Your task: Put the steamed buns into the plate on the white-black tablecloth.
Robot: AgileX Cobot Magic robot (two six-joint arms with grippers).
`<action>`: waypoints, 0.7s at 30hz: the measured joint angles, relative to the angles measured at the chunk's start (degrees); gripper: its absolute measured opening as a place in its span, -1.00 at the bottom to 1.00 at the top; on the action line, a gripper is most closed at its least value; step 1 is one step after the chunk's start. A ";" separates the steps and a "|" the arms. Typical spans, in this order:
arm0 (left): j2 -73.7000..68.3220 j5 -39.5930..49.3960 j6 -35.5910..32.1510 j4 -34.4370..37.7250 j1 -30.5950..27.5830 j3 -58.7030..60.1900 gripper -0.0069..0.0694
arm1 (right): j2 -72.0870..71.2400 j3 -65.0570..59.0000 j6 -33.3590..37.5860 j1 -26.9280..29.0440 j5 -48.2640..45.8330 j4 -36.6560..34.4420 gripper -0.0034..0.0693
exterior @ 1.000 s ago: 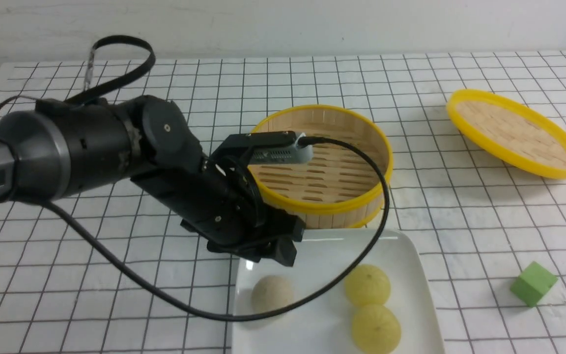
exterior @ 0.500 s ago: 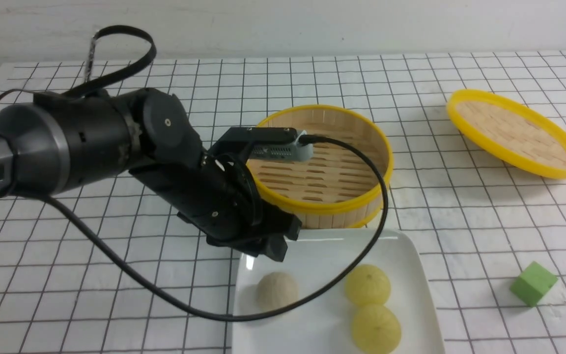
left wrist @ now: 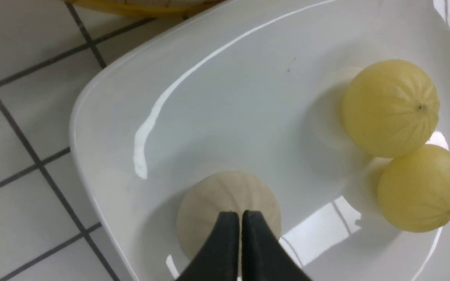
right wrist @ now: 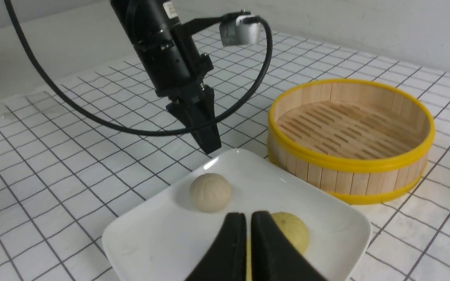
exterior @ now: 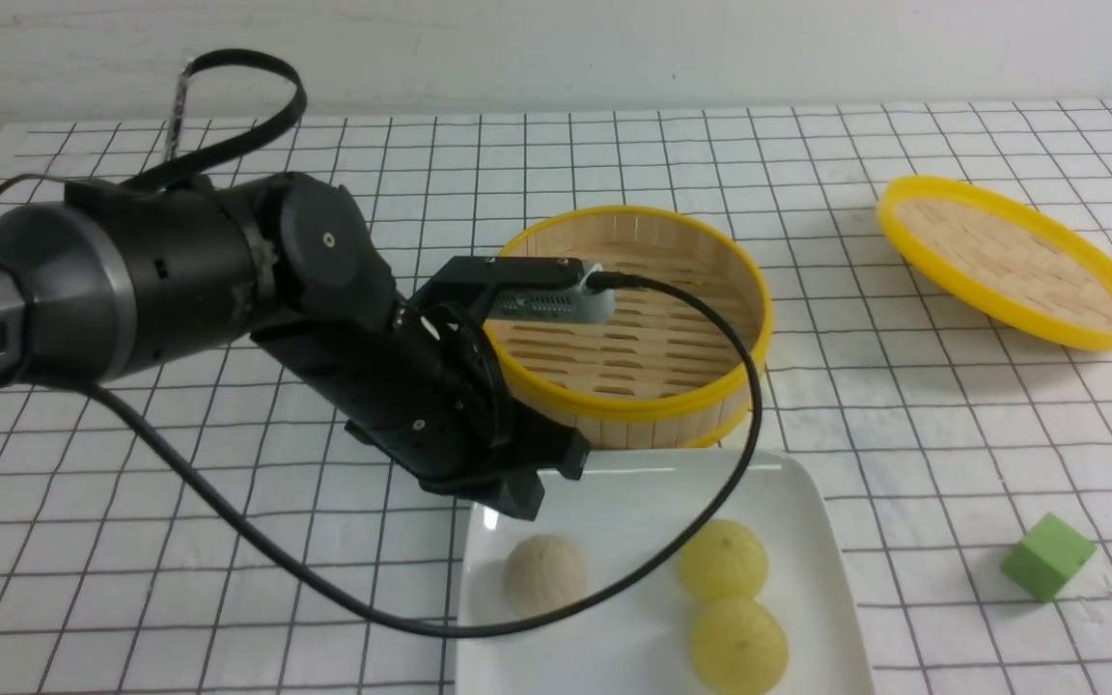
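Observation:
Three steamed buns lie in the white square plate (exterior: 633, 502) on the white-black tablecloth (exterior: 903, 405). They are one beige bun (exterior: 543, 574) and two yellow-green buns (exterior: 722, 558) (exterior: 739, 645) side by side. My left gripper (exterior: 527, 502) is shut and empty, hovering over the plate's far left corner just above the beige bun (left wrist: 209, 203). The left wrist view shows the plate (left wrist: 229, 97) and both yellow buns (left wrist: 390, 107) (left wrist: 422, 187). My right gripper (right wrist: 248, 214) is shut and empty, near the plate's (right wrist: 162, 234) front edge. Its fingers partly hide one yellow bun (right wrist: 293, 232).
An empty bamboo steamer (exterior: 633, 323) with a yellow rim stands just behind the plate. Its lid (exterior: 1012, 261) lies upside down at the far right. A green cube (exterior: 1048, 557) sits right of the plate. The left arm's black cable (exterior: 228, 502) loops over the plate.
My left gripper has closed, staying close to the beige bun. A dark part of the right arm has come into the front view's bottom right corner.

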State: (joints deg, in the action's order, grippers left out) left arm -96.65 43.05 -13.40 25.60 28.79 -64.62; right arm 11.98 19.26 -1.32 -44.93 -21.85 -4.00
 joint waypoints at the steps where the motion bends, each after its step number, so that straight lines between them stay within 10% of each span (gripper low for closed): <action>1: 0.00 0.03 0.00 -0.12 0.00 0.00 -0.80 | 0.00 0.00 -0.01 0.00 0.26 0.15 -0.79; 21: 0.00 -0.17 0.00 -0.63 0.00 -0.02 -0.81 | -0.59 -0.11 0.39 0.00 0.54 0.41 -0.72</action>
State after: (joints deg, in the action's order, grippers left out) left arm -96.65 42.88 -13.40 24.96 28.79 -64.64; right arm 11.40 19.15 -0.93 -44.93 -21.31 -3.59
